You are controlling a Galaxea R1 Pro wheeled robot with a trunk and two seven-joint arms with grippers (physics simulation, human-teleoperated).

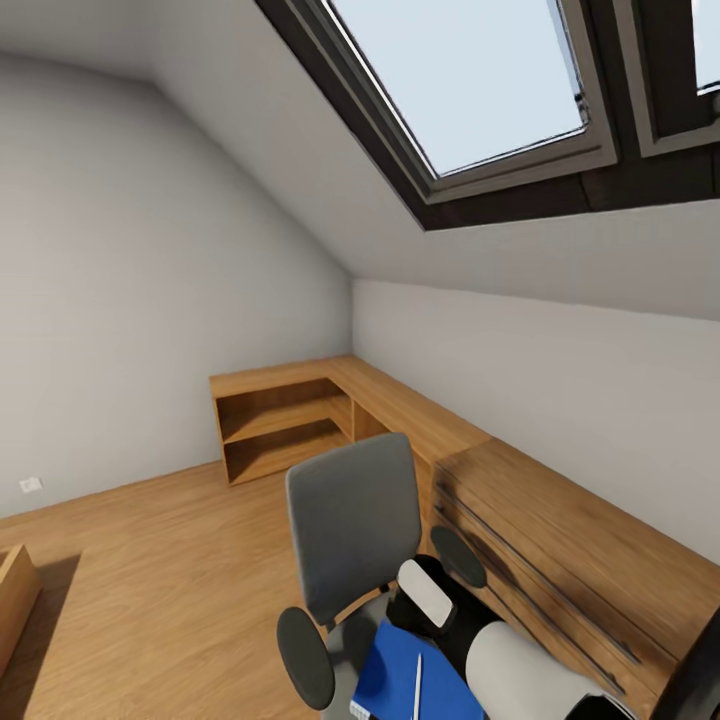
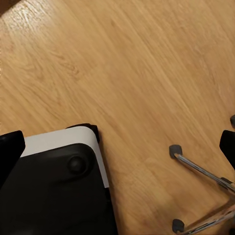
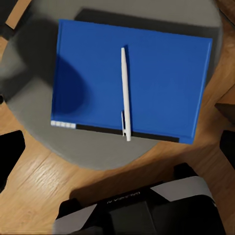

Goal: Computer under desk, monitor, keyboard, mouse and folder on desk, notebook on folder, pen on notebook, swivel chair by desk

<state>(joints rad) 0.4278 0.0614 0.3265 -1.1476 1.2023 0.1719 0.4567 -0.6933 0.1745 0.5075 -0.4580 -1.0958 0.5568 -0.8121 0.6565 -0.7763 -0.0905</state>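
Flat bright blue folder lies on the grey upholstered swivel chair seat, thin white pen across its middle; can't tell either tool's opening

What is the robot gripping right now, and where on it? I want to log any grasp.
Nothing. The folder lies on the swivel chair seat with the pen on it, and no finger touches them.
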